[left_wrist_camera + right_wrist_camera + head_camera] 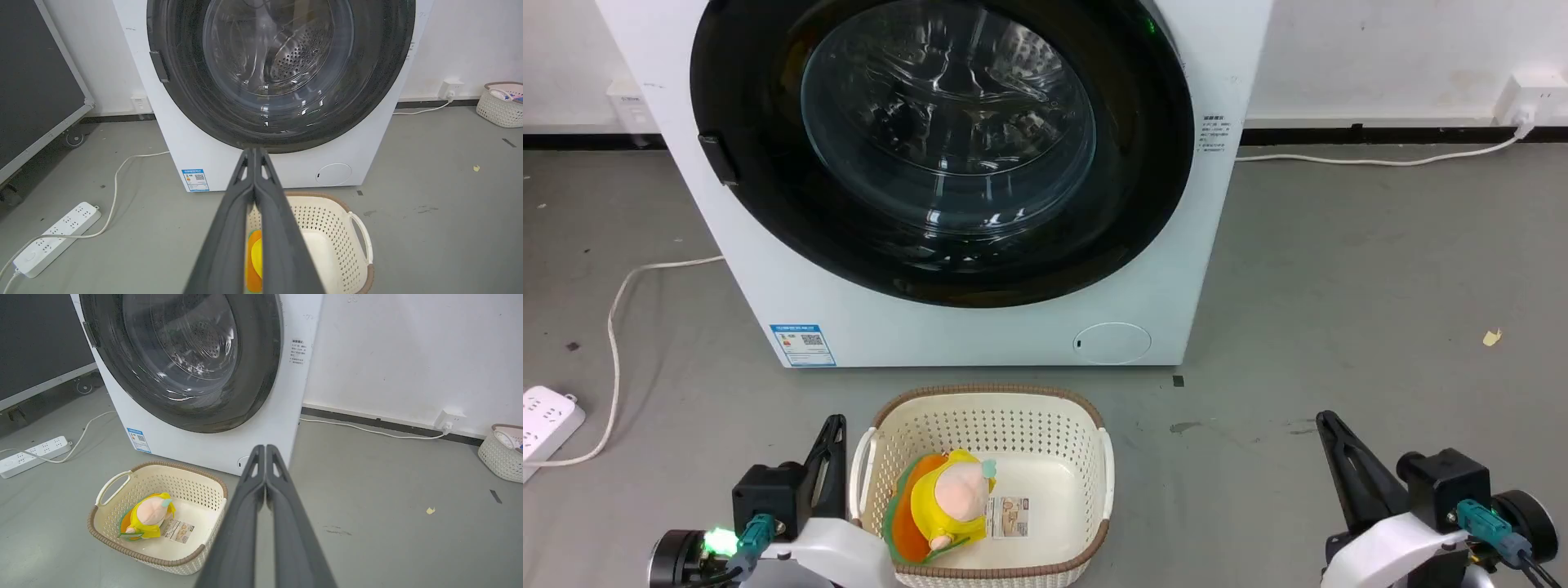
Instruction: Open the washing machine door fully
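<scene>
I'm looking into what's reading as a test lab: the washing machine (980,335) is standing alone on a bare grey floor (1339,269), a power strip (547,425) is lying loose, a black panel (36,81) on castors is sitting by the white wall (388,355).

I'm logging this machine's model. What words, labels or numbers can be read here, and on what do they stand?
No text here can be read letter for letter.
Blue sticker, low on the washing machine front: QR code and print, too small to read.
Grey print on the white front, right of the door: blurred.
Card in the basket: too small to read.
</scene>
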Controlling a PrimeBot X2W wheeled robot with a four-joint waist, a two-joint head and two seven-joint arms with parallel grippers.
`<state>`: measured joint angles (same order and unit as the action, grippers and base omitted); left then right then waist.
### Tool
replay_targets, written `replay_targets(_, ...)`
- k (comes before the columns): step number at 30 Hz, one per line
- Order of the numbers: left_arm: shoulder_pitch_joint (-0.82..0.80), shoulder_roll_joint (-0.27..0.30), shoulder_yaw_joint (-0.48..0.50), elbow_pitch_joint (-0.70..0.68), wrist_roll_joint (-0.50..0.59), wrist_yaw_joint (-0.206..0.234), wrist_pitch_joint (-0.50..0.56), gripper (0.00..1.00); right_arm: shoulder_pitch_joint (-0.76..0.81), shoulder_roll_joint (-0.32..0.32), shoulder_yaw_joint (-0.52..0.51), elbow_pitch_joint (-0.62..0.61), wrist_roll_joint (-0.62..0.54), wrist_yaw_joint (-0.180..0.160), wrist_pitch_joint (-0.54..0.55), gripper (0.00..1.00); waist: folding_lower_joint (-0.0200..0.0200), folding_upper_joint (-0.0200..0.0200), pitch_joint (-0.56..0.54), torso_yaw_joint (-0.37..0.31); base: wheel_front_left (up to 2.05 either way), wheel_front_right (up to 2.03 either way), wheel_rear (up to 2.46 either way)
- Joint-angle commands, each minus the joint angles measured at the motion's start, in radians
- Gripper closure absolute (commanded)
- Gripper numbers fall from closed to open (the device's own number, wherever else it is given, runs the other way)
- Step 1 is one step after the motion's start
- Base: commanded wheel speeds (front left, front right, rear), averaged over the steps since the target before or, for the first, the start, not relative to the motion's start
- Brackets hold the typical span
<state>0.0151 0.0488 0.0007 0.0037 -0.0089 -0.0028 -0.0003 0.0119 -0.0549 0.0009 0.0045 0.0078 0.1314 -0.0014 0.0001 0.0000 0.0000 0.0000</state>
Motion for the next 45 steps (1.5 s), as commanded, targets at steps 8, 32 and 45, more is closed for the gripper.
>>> replay_targets(8, -0.015, 0.001, -0.001, -0.004, 0.009, 0.003, 0.000, 1.00, -0.012, 0.005, -0.001, -0.005, -0.008, -0.001, 0.001, 1.00, -0.0001, 0.0000, 0.000, 0.000, 0.00, 0.00, 0.00)
replay_targets(32, -0.015, 0.001, -0.001, -0.004, 0.009, 0.003, 0.000, 1.00, -0.012, 0.005, -0.001, -0.005, -0.008, -0.001, 0.001, 1.00, -0.0001, 0.0000, 0.000, 0.000, 0.00, 0.00, 0.00)
replay_targets(45, 0.002, 0.000, -0.008, 0.003, -0.003, 0.005, -0.014, 0.00, 0.002, 0.000, -0.001, 0.004, 0.003, 0.000, -0.014, 0.00, -0.0001, 0.0000, -0.002, -0.001, 0.00, 0.00, 0.00)
